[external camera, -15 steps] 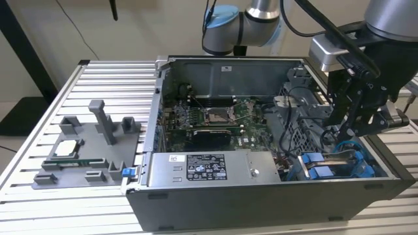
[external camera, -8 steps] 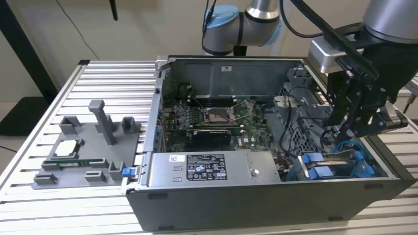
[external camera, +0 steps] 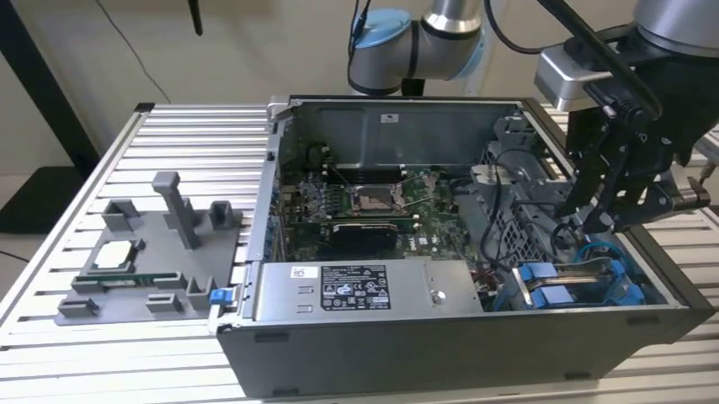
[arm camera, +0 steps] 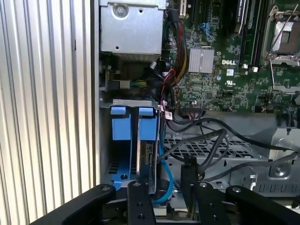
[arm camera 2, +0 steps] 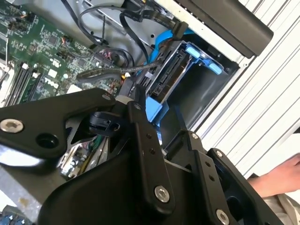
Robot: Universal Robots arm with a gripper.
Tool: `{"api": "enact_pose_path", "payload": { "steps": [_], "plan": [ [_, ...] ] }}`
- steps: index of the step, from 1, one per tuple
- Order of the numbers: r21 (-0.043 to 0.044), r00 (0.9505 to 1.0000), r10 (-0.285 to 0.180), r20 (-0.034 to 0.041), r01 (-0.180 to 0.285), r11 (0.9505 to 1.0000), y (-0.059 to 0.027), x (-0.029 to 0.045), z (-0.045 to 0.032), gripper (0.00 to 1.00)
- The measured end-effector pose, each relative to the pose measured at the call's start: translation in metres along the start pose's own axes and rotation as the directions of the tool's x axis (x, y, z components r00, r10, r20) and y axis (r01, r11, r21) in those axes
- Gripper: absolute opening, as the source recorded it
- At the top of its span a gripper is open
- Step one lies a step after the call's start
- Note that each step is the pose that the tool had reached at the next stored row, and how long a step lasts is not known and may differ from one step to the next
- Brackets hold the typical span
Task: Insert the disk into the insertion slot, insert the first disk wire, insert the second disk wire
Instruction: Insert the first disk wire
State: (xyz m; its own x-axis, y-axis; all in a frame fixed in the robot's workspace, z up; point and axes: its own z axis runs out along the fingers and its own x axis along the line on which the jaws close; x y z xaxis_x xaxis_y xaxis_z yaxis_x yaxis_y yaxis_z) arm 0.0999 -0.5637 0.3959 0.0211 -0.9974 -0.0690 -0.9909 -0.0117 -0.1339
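Fingers (arm camera: 140, 206) spread apart | disk (arm camera: 147, 126) in insertion slot (arm camera: 126, 100), just beyond them | blue cable (arm camera: 165, 183) beside disk

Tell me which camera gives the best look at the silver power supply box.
The exterior view: the power supply box shows its whole labelled top. The first wrist view catches just its wired end.

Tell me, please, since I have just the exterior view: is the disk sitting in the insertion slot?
Observer: Yes; in the first wrist view the disk stands in the insertion slot, beside another blue carrier.
Operator: What lies near the pincer?
Observer: In the second wrist view a black wire runs toward the disk, just beyond the pincer; whether plugged in, I cannot tell.
Operator: Is anybody nearby?
Observer: A person's hand shows outside the case.
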Motion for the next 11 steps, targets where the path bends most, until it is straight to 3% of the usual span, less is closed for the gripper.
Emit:
{"api": "enact_pose_path", "payload": {
  "steps": [2, 6, 11],
  "plan": [
    [0.0003, 1.0000, 0.001, 0.0054, -0.001, 1.0000, 0.0039, -0.0010, -0.0002, 1.00],
    [0.0040, 0.9997, 0.002, 0.0232, -0.002, 1.0000, 0.0074, -0.0046, 0.0022, 1.00],
    [0.0161, 0.9994, -0.006, 0.0327, 0.005, 0.9999, 0.0086, -0.0122, 0.0068, 1.00]
  ]
}}
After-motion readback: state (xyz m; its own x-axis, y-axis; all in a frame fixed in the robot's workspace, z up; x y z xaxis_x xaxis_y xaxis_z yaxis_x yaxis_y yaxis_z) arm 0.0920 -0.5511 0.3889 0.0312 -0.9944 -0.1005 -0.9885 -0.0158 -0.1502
